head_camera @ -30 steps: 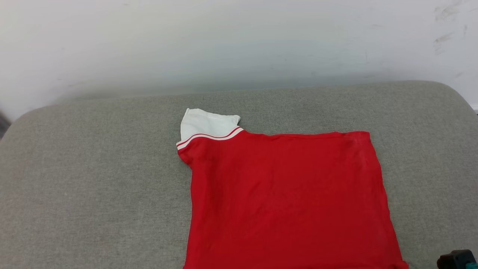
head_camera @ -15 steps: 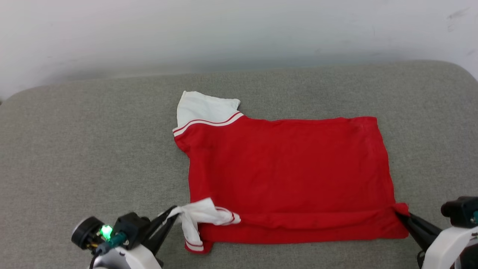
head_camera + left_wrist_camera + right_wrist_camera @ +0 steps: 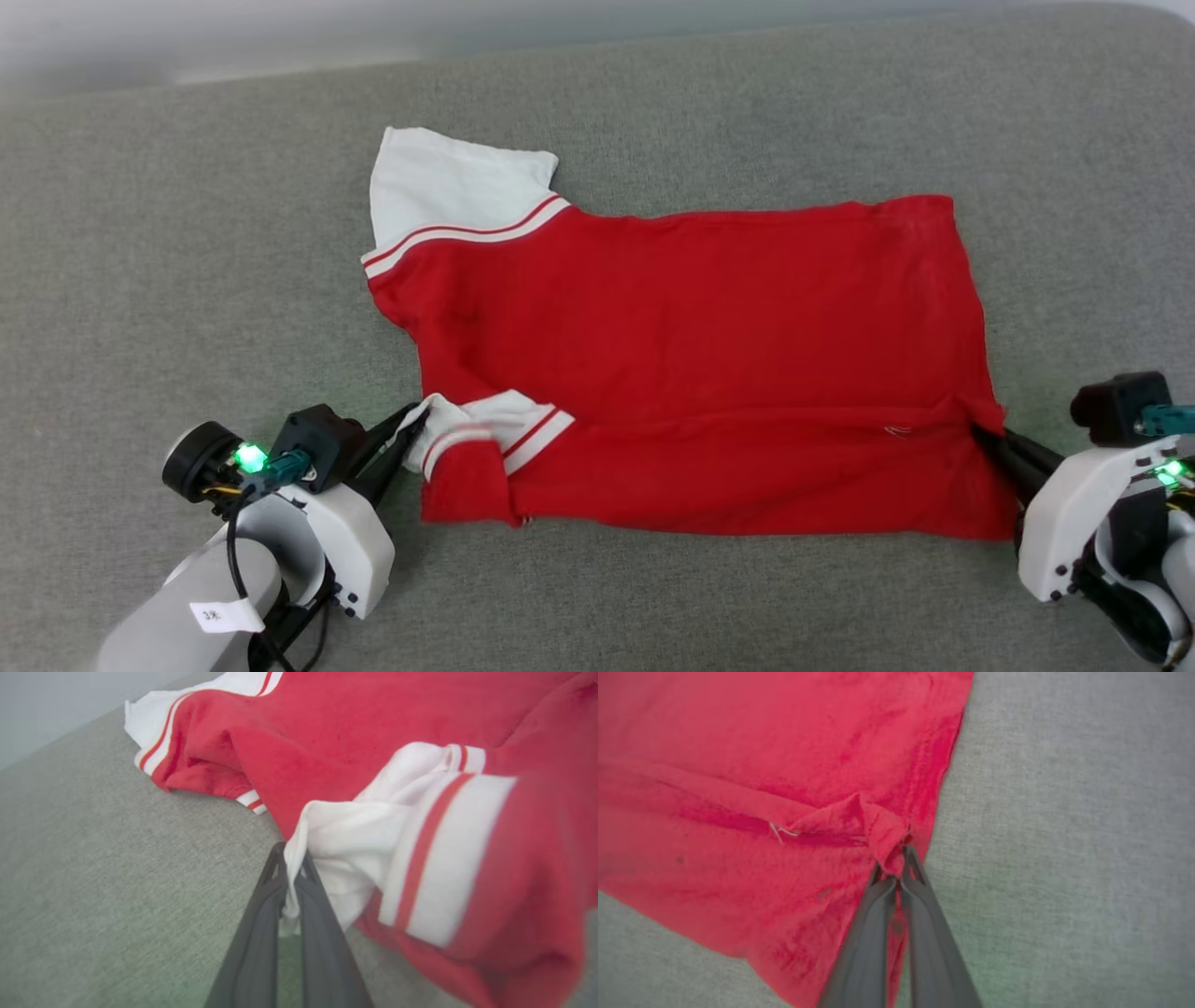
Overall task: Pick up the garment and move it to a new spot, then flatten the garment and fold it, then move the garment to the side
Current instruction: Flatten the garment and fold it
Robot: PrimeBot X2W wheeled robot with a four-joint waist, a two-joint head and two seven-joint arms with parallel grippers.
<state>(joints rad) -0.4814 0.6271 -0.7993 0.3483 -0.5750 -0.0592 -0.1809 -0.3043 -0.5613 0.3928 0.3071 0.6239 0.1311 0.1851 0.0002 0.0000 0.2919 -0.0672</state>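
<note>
2 end effectors are pinched shut on the garment (image 3: pixel 709 355), 1 at each end of its near edge. The left end effector (image 3: pixel 408 429) holds the white cuff of the near sleeve (image 3: pixel 495 425); in the left wrist view the cloth is trapped between the dark fingers and bunches up just beyond them. The right end effector (image 3: pixel 982 433) grips a small peak of red fabric at the hem corner, and a crease runs from that pinch across the shirt toward the sleeve.

The garment lies spread across the middle of the grey padded surface (image 3: pixel 187 280), plain red side up, with no number or lettering showing. Its far sleeve (image 3: pixel 448 187) is flat and points away from the robot. The body looks mostly smooth, so I judge the placing and flattening done. The near strip is lifted and doubled over the rest, which suggests the 1st fold is across and all but laid down.

What seems left: releasing that edge to finish the fold, dealing with the far sleeve and any further fold, then moving the folded garment to the side.
</note>
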